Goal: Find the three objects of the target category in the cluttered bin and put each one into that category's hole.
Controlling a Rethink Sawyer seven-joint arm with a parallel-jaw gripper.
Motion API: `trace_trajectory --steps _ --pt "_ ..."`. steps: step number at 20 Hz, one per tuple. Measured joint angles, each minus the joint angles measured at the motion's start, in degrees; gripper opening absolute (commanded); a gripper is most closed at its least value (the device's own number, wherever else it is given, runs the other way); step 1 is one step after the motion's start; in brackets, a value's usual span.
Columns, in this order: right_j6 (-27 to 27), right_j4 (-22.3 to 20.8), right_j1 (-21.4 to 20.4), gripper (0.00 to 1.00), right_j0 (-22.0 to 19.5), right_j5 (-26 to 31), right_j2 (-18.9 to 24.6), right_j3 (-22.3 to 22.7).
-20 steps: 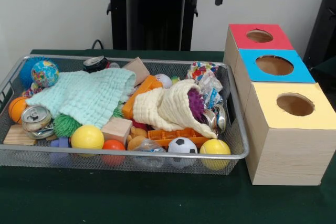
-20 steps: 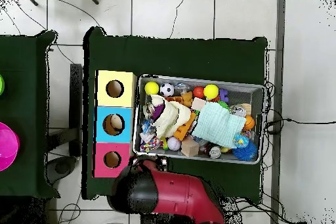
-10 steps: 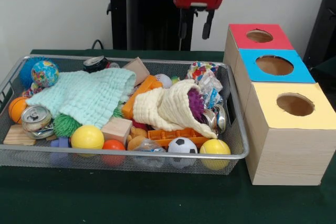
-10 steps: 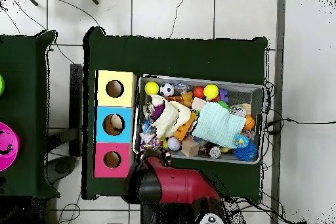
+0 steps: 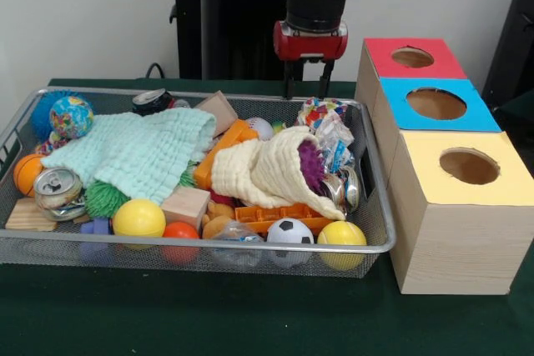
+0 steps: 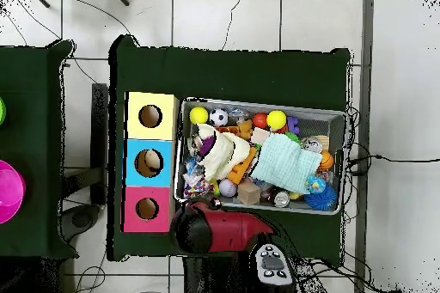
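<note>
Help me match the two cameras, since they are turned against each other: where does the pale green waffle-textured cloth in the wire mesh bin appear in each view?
Front view: the pale green waffle-textured cloth lies left of centre in the silver wire mesh bin.
Overhead view: the same cloth lies right of the bin's centre.
Shared landmark: the yellow-topped wooden box at the bin's opposite end.

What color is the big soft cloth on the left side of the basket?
The big waffle-textured cloth is pale mint green, clearest in the front view.

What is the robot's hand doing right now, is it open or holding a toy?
Hand: open and empty, its two fingers apart, hanging above the far rim of the wire bin, near the crumpled colourful wrapper.
</note>
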Motion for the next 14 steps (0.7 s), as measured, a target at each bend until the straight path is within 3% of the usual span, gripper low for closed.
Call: trace_trajectory --steps 14 --pt "0.0 0.0 0.5 1.00 0.2 0.0 -0.1 -0.7"
